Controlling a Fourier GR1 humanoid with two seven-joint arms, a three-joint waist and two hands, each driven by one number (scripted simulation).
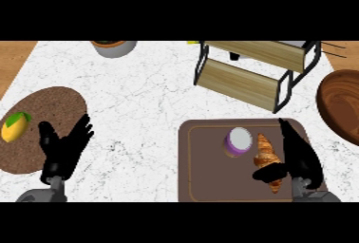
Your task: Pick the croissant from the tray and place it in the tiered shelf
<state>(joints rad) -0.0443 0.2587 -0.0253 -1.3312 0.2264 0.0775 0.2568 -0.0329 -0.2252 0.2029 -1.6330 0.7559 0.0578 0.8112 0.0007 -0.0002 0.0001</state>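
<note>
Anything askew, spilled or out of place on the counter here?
Nothing stands out. The croissant lies on the tray with the right hand at it; the tiered shelf stands upright, and nothing has spilled.

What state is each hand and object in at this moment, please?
Right hand: over the tray, open, thumb stretched out above the croissant.
Left hand: open, resting, fingers up.
Croissant: lying on the tray, not lifted.
Purple cup: on the tray, beside the croissant.
Tiered shelf: nothing visible on its boards.
Mango: lying on the round mat.
</note>
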